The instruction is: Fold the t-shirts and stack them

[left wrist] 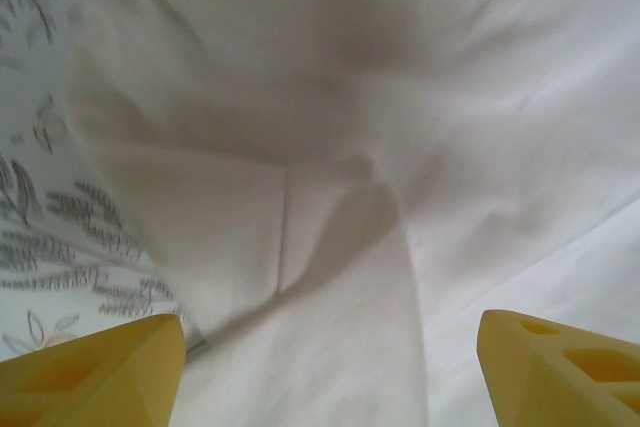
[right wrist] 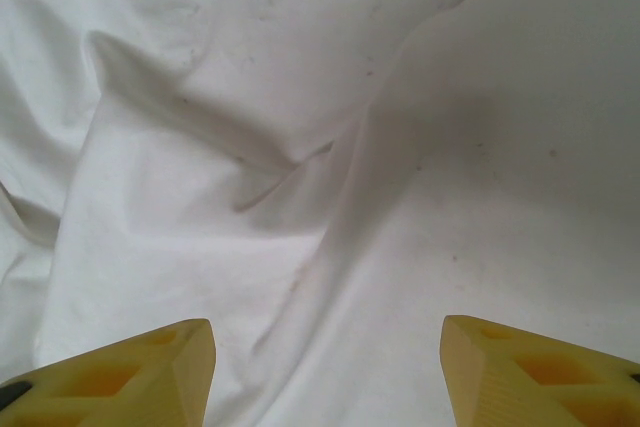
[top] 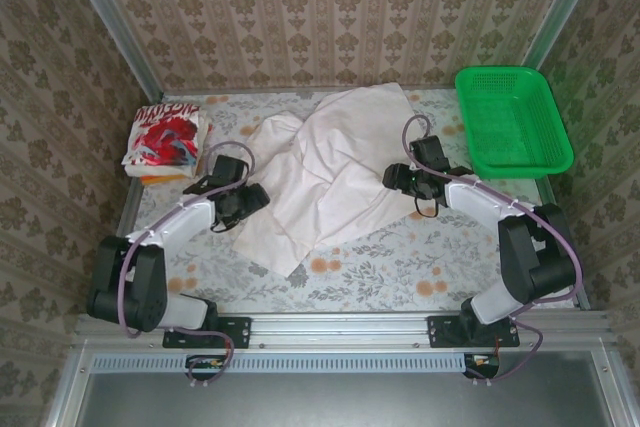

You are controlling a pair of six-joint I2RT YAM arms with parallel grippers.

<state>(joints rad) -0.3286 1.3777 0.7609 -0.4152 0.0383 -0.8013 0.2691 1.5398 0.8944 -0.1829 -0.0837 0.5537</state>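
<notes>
The plain shirt [top: 325, 172] lies rumpled across the middle of the table [top: 400, 267], partly doubled over itself, with creases and overlapping flaps; the printed shirt [top: 165, 137] sits folded at the far left corner, well apart from the basket [top: 512, 122] at the far right. The left gripper [top: 252, 199] is at the plain shirt's left edge and the right gripper [top: 395, 177] at its right edge; in both wrist views the 2 fingers stand wide apart with only cloth below them, so neither has hold of anything. The plain shirt looks light, limp and thin; it will likely sag and drag rather than keep a shape, and 1 shallow pinch may lift only the top layer. Best hold, I judge: 2 matching points on an outer hem or fold edge, 1 per gripper, pinched low against the table so all layers come together; grabbing mid-panel would bunch it.
</notes>
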